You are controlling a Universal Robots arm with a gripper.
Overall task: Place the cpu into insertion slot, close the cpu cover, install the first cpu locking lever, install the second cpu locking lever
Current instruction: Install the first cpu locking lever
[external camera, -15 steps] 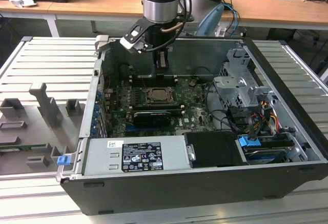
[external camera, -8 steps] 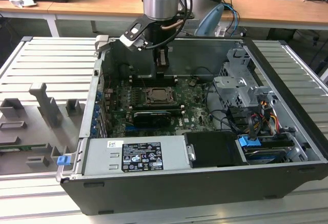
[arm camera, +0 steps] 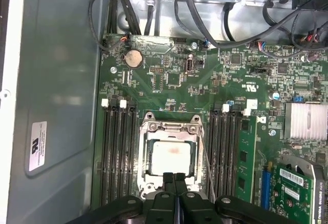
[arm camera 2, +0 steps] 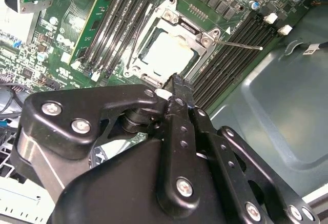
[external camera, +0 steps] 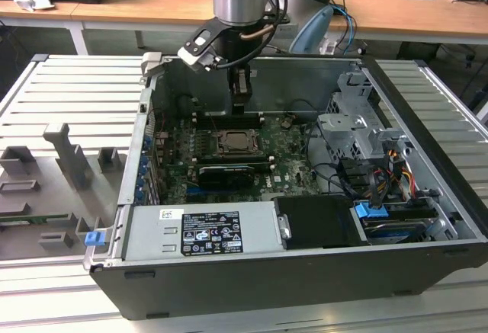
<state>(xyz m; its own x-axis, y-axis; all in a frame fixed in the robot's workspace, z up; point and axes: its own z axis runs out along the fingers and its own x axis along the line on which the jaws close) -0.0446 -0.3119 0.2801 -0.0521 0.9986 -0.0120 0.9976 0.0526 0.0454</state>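
Observation:
The cpu [arm camera: 171, 156] [arm camera 2: 166, 55], a pale square chip, lies flat in the insertion slot [external camera: 232, 143] on the green board. The silver cpu cover [arm camera: 170, 129] [arm camera 2: 190, 32] is down over it, framing the chip in its window. A thin wire locking lever [arm camera 2: 238, 44] [arm camera: 206, 162] angles out from one side of the socket, over the memory slots. A second wire lever [arm camera 2: 134, 42] runs along the opposite side. My gripper [arm camera: 174, 181] [arm camera 2: 172, 86] [external camera: 241, 107] hovers just above the socket's edge, shut, with nothing between its black fingers.
The computer case [external camera: 427, 120] is open, its walls ringing the board. A black card [external camera: 225, 173] lies in front of the socket, a power supply [external camera: 206, 230] nearer the exterior view's front. Cable bundles [external camera: 374, 180] and a drive cage sit at the exterior view's right. Memory slots [arm camera: 119, 152] flank the socket.

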